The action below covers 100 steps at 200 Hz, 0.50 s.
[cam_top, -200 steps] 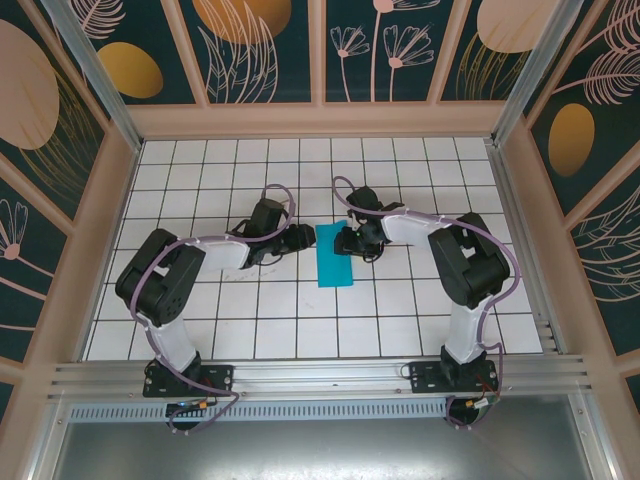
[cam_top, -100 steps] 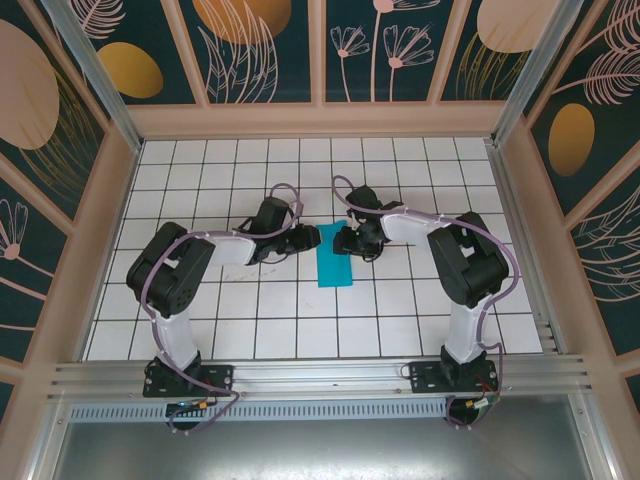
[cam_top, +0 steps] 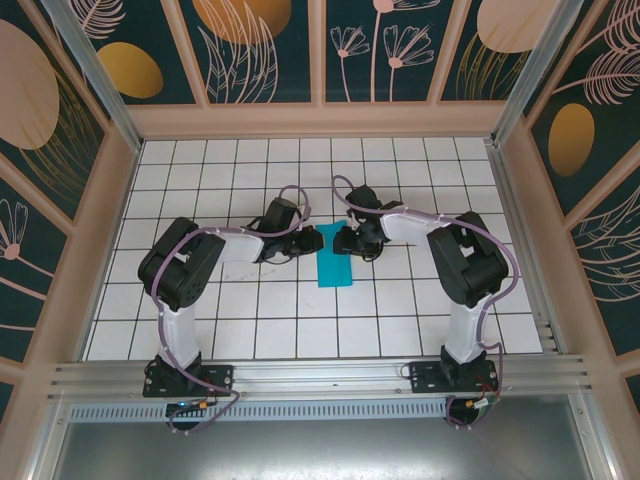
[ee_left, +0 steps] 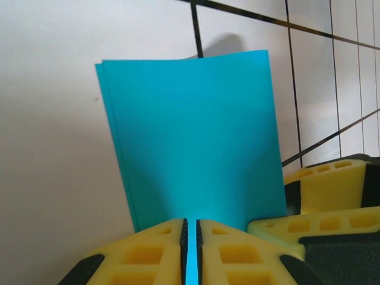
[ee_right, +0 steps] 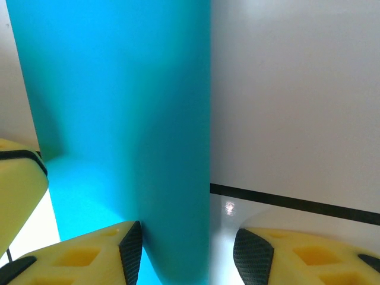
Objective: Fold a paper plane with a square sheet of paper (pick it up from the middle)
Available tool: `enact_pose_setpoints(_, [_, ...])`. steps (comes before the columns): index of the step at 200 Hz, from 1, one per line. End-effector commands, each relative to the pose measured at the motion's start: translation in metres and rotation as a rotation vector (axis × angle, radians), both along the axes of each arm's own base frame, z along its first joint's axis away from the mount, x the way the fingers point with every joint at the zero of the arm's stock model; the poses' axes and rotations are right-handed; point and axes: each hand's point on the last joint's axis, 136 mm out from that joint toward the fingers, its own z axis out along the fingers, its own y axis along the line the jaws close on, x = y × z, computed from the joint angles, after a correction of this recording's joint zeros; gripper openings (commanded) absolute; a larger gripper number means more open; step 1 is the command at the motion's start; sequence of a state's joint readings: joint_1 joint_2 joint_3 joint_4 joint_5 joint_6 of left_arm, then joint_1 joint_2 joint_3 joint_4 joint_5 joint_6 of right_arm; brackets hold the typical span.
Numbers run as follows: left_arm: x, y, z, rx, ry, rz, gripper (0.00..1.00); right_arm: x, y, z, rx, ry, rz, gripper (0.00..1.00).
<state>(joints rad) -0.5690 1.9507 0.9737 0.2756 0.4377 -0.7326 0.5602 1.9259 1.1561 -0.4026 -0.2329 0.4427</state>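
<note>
Seen from above: at the near edge of the white-tiled table (cam_top: 250, 320), two arm bases bolted side by side. Reaching away from them, the left arm (cam_top: 175, 275) and the right arm (cam_top: 465, 265), each trailing purple cable, both bent inward toward the table's middle.

Between the two wrists, flat on the tiles, the square sheet of paper (cam_top: 332, 262): teal-blue, folded to a narrow rectangle, long side running near to far. Against its left long edge, the left gripper (cam_top: 308, 240). At its right edge, toward the far corner, the right gripper (cam_top: 343, 240).

From the left wrist camera: closest, yellow fingers (ee_left: 154, 252) nearly closed with a thin teal strip showing between them, not yet clamped on the sheet's edge. Beyond, the folded sheet spreading away, two layers slightly offset along one side. Just beside one near corner, a yellow finger of the other gripper.

From the right wrist camera: black pads (ee_right: 132, 244) set apart, jaws spread. Between them, the sheet's straight edge, close against one pad, with bare white tile separating it from the other.

Farthest back, dark teal walls (cam_top: 260, 50) patterned with peach leaves and flowers.
</note>
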Motion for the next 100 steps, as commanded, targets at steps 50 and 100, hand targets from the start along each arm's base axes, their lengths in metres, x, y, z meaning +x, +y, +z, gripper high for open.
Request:
enact_pose_setpoints(50, [-0.002, -0.004, -0.011, 0.036, 0.021, -0.025, 0.1, -0.053, -0.022, -0.109, -0.158, 0.179, 0.064, 0.54])
enact_pose_setpoints(100, [-0.009, 0.007, -0.031, 0.104, 0.068, -0.007, 0.06, -0.054, -0.023, -0.108, -0.159, 0.18, 0.062, 0.54])
